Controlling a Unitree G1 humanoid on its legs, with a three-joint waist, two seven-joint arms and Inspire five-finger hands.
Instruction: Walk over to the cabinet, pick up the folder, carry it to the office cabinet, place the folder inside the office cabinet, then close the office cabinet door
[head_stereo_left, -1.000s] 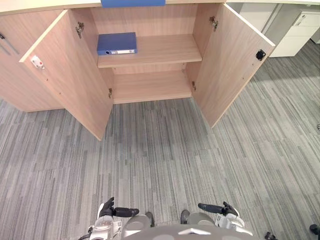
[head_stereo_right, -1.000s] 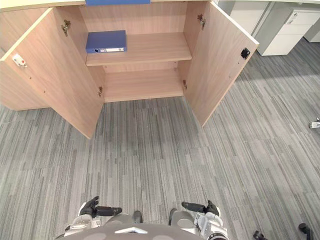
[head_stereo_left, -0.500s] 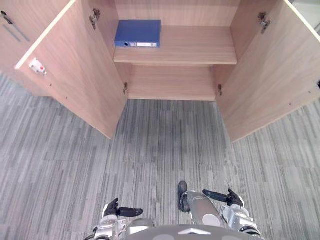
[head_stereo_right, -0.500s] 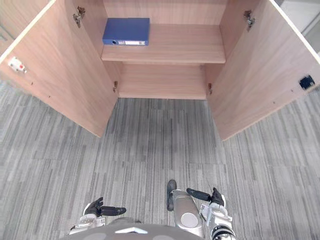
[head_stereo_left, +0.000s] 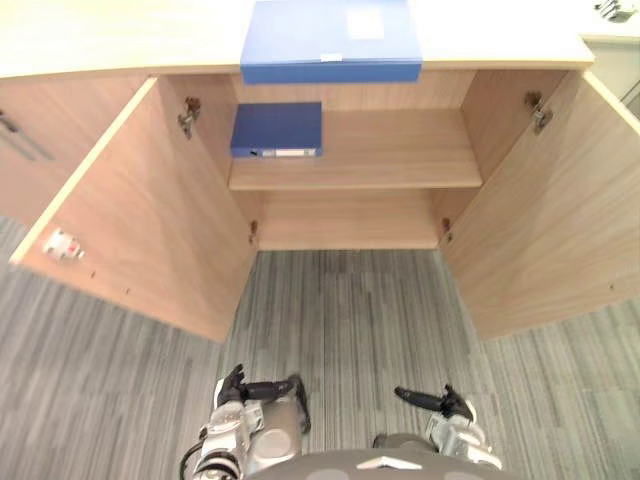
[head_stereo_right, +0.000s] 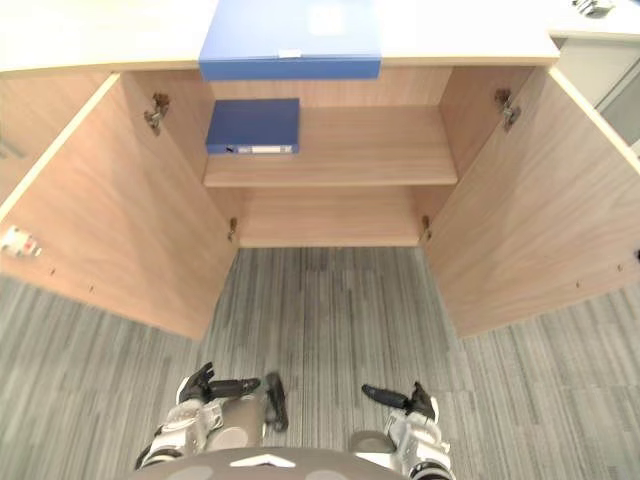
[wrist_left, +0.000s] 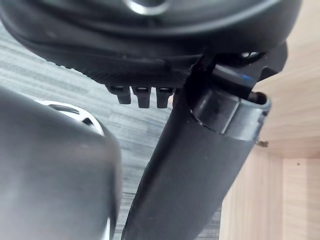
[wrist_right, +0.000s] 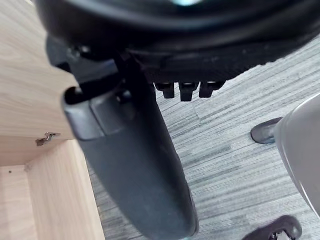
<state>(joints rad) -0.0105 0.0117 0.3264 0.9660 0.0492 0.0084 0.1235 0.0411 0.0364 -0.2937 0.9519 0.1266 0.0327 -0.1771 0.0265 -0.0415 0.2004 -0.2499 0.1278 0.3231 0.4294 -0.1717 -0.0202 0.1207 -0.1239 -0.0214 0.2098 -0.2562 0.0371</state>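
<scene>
Low at the robot's sides, the left hand (head_stereo_left: 240, 391) and the right hand (head_stereo_left: 441, 403) hang empty over the grey carpet (head_stereo_left: 350, 300), fingers straight and relaxed, both well short of the open cabinet (head_stereo_left: 350, 215). Ahead of them, between the two open doors (head_stereo_left: 140, 220), a blue folder (head_stereo_left: 277, 128) lies flat at the left end of the upper shelf (head_stereo_left: 400, 150), spine toward the robot and more in line with the left hand. Beyond it a second folder (head_stereo_left: 330, 40) lies on the cabinet top (head_stereo_left: 120, 40), its long edge along the front lip, roughly midway between the hands, so a two-handed lift looks likeliest.
</scene>
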